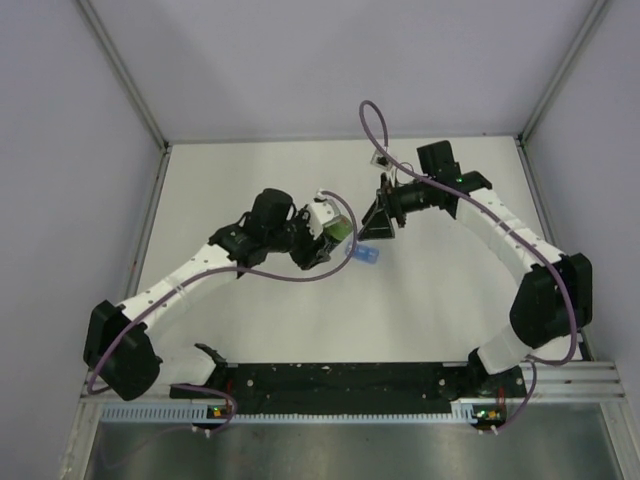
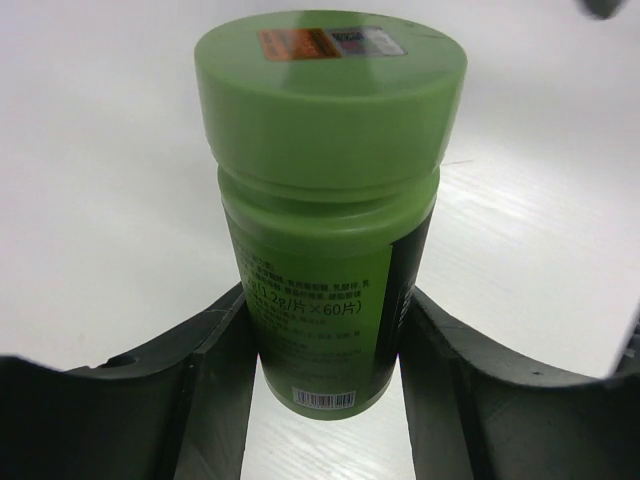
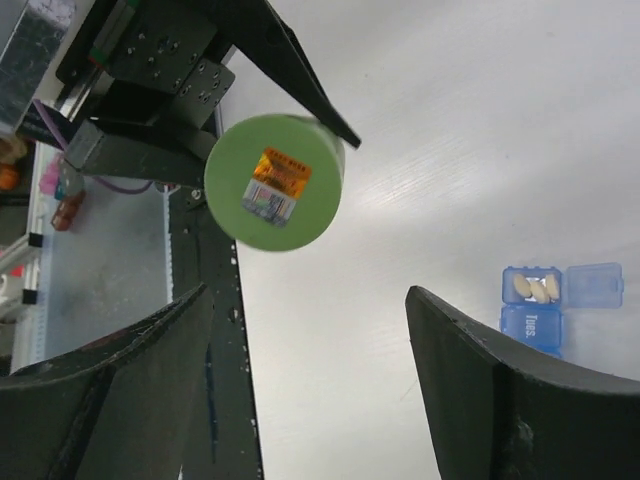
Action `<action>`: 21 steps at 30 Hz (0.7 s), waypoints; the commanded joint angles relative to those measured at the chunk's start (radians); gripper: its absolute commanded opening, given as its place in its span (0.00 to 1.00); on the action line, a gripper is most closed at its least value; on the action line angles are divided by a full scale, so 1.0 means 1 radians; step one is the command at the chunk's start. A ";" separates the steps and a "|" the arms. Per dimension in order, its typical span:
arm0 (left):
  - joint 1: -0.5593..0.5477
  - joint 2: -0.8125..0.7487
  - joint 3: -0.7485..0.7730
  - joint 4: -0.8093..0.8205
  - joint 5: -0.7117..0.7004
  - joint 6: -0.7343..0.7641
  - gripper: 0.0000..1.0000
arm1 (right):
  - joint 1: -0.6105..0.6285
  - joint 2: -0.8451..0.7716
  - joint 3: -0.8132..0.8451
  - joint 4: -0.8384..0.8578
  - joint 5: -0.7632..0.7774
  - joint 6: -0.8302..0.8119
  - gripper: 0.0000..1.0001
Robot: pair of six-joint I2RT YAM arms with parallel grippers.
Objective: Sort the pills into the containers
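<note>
My left gripper is shut on a dark green pill bottle, its fingers pressing the lower body on both sides, with the green cap on. In the top view the left gripper holds the bottle above the table's middle. The right gripper stands open and empty a little off the cap; in the top view the right gripper faces the bottle. The blue container lies on the table with one lid open and pale pills inside that compartment. The container lies below both grippers.
A black base rail runs along the near edge between the arm bases. A purple cable loops above the right arm. White walls close in the table at the back and both sides.
</note>
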 commanded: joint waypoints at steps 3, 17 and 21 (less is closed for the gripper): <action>0.007 -0.010 0.122 -0.155 0.488 0.018 0.00 | 0.018 -0.137 0.038 -0.069 -0.019 -0.256 0.79; 0.008 0.014 0.152 -0.218 0.567 0.042 0.00 | 0.180 -0.248 0.005 -0.100 0.060 -0.371 0.82; 0.008 0.014 0.152 -0.218 0.565 0.042 0.00 | 0.196 -0.240 0.008 -0.109 0.055 -0.374 0.80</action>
